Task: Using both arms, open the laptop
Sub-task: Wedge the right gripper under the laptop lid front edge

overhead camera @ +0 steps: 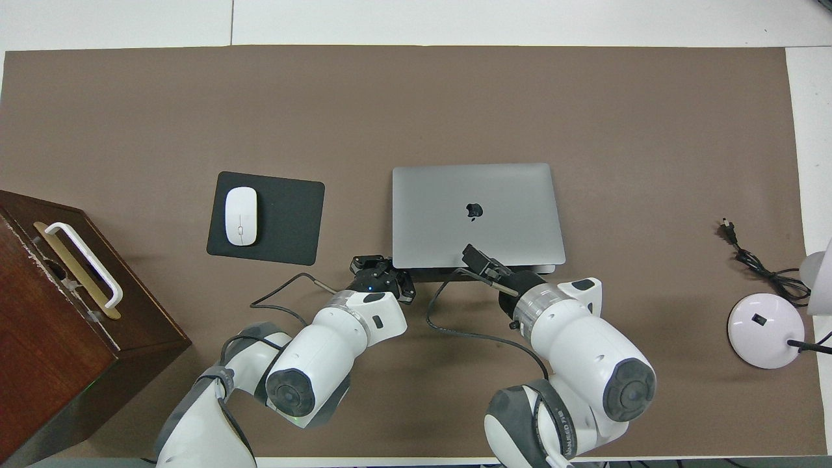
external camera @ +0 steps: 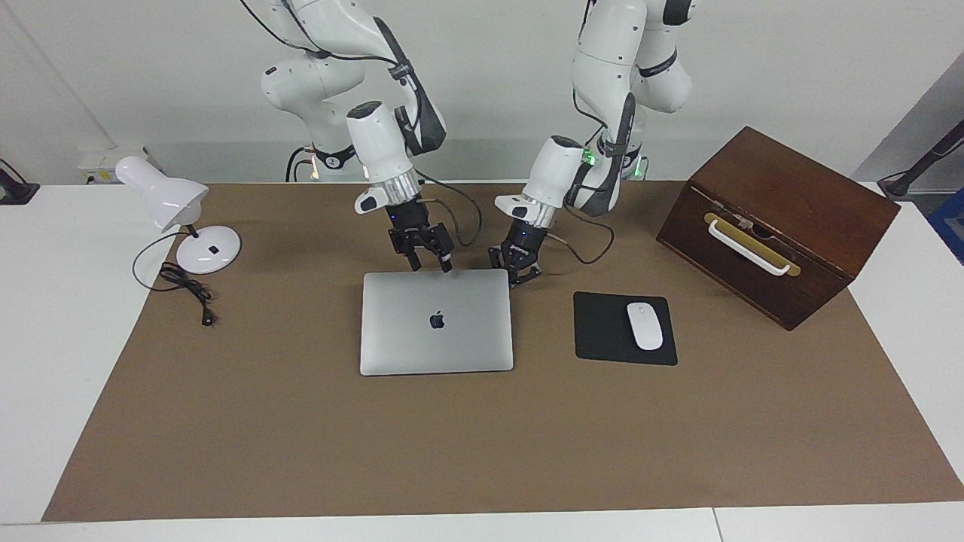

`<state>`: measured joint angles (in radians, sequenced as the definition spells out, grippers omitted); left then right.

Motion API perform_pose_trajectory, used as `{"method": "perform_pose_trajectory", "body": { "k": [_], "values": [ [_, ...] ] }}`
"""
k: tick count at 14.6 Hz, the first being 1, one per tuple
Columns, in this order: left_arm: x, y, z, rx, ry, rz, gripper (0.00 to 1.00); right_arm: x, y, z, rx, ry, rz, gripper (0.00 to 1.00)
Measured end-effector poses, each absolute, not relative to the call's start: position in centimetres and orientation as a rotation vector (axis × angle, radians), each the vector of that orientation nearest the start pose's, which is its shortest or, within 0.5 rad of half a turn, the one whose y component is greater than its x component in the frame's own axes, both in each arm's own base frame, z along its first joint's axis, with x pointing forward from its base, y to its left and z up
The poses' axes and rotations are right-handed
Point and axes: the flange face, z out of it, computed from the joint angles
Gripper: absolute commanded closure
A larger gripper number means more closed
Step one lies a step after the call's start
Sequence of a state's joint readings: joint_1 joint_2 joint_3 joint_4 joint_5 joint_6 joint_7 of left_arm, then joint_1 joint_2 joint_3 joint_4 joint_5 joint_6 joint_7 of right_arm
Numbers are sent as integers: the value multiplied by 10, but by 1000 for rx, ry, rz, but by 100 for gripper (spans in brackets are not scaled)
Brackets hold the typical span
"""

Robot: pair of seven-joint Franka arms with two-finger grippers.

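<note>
Both grippers at the partly open laptop's (external camera: 436, 321) robot-side edge: left jaws together, right jaws seemingly apart

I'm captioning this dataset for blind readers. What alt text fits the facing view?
A partly open silver laptop lies on a brown mat, with the right gripper over its robot-side edge and the shut left gripper beside its corner. A mouse on a black pad lies nearby.
</note>
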<state>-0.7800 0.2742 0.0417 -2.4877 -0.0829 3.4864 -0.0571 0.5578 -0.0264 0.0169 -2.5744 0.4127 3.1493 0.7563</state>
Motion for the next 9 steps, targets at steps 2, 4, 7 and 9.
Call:
{"method": "perform_pose_trajectory", "body": {
  "k": [2, 4, 7, 9],
  "values": [
    [392, -343, 267, -3073, 948, -1130, 100, 429, 234, 338, -2515, 773, -532, 2],
    [392, -343, 267, -3073, 948, -1130, 100, 430, 235, 337, -2517, 772, -529, 2],
    [392, -343, 267, -3073, 948, -1130, 100, 434, 240, 340, -2529, 769, -495, 2],
    [392, -343, 267, -3073, 948, -1130, 100, 438, 243, 344, -2528, 766, -486, 2]
  ]
}}
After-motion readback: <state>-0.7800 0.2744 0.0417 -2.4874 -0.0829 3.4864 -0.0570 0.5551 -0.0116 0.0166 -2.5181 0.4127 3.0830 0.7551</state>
